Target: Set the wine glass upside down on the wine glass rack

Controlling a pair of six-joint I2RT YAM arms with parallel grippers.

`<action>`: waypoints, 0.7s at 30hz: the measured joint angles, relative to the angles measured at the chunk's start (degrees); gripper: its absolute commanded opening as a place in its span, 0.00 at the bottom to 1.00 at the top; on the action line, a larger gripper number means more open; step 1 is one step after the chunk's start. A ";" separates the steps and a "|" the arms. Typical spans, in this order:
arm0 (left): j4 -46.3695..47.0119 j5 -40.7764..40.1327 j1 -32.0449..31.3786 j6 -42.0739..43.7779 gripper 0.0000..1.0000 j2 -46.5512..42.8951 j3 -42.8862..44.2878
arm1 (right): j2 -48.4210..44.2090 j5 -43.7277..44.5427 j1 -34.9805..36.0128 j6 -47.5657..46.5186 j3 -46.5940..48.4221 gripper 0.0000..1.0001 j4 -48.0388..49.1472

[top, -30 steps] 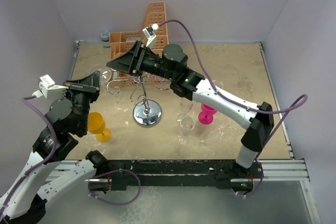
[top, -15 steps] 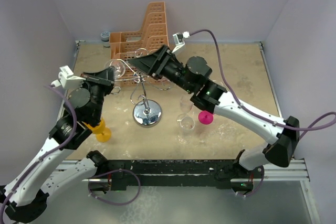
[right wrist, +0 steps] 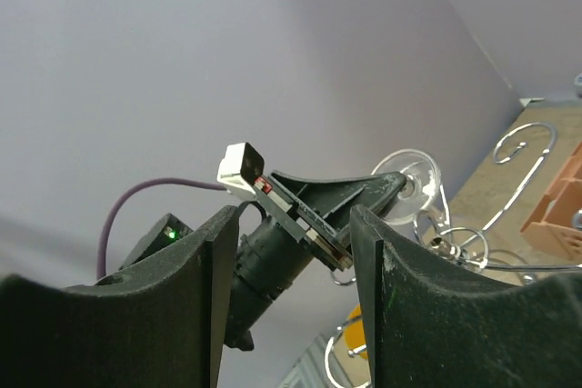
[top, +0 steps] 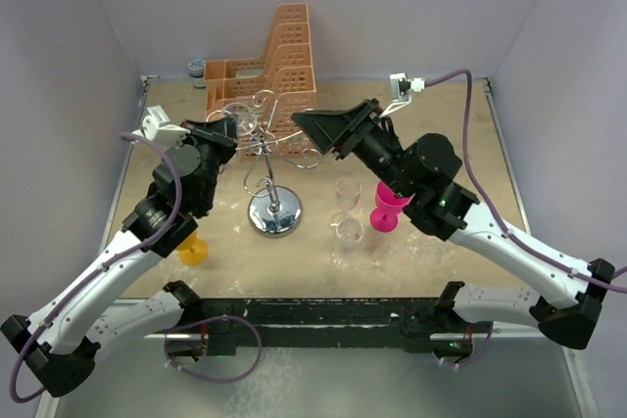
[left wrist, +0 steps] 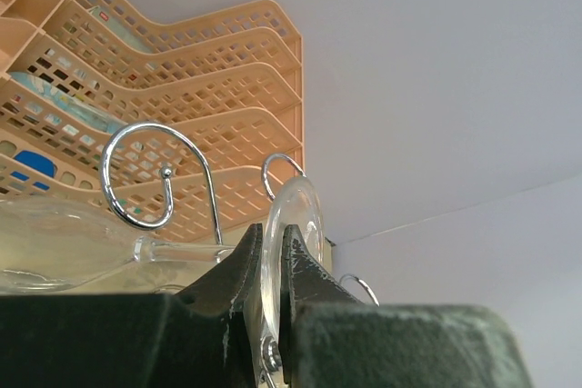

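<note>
My left gripper (top: 232, 124) is shut on the round foot of a clear wine glass (top: 245, 116), held on its side high at the top of the wine glass rack (top: 273, 210). In the left wrist view the foot (left wrist: 297, 211) stands edge-on between the jaws of the left gripper (left wrist: 271, 252), and the stem runs left under a curled rack hook (left wrist: 136, 170). My right gripper (top: 315, 126) is open and empty, just right of the rack's scroll arms. In the right wrist view the right gripper (right wrist: 293, 224) faces the left gripper (right wrist: 386, 190) and the glass foot (right wrist: 416, 179).
An orange perforated basket (top: 265, 70) stands behind the rack. Two clear glasses (top: 345, 232) and a pink glass (top: 386, 212) stand right of the rack's base. A yellow glass (top: 193, 250) stands to its left. A small grey jar (top: 198, 68) sits at the back left.
My left gripper has carried the wine glass right and slightly down to the rack's top. My right gripper has drawn back to the right, away from the glass and rack.
</note>
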 measured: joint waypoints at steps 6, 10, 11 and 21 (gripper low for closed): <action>0.96 -1.44 0.07 0.66 0.00 2.38 0.22 | -3.56 0.39 0.00 -7.63 -2.29 0.55 -2.67; 1.07 -1.73 0.68 1.57 0.00 3.43 0.76 | -6.84 1.73 0.00 -10.45 -4.83 0.56 -5.27; 1.09 -1.73 0.94 1.79 0.00 3.72 1.16 | -8.09 2.43 0.00 -10.93 -5.79 0.56 -6.29; 1.22 3.32 7.32 1.42 0.00 6.82 5.07 | -10.84 4.70 0.00 -10.93 -6.86 0.57 -12.15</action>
